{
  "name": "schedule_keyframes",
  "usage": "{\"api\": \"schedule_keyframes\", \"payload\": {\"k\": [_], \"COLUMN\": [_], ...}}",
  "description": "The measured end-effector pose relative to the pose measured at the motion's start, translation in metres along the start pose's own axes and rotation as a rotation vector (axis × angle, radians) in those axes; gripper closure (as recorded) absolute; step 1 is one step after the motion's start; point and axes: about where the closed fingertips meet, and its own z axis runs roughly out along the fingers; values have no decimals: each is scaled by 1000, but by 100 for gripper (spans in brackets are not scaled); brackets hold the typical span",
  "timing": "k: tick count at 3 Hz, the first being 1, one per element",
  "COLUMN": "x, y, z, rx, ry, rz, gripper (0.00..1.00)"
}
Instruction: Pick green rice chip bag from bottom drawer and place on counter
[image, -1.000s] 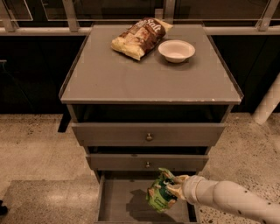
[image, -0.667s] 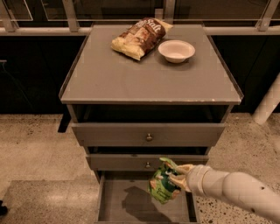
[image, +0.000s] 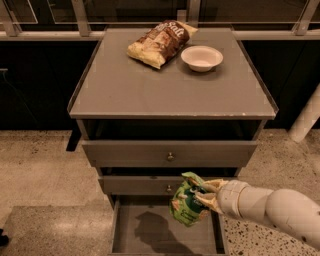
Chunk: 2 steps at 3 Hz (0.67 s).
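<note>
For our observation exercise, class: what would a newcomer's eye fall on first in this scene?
The green bag, clamped in the jaws of the gripper above the open bottom drawer, lower right. Next, the brown chip bag and white bowl at the back of the counter.

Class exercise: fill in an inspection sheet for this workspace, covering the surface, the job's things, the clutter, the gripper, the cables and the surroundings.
Surface: grey counter, flat, with a worn pale front edge.
Job's things: green bag held in the air above the open bottom drawer; not yet on the counter.
Clutter: brown chip bag and white bowl side by side at the back of the counter.
Gripper: gripper low at the cabinet front, over the drawer's right side, shut on the green bag.
Cables: nothing seen.
Surroundings: speckled floor; white post to the right of the cabinet.
</note>
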Motion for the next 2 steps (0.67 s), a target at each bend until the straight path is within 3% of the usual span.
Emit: {"api": "schedule_keyframes", "payload": {"k": [1, 2], "x": [-15, -73], "y": [-7, -40], "z": [-9, -54], "rx": [-36, -46], "ry": [-58, -229], "rz": [-13, -84], "gripper": [100, 100]}}
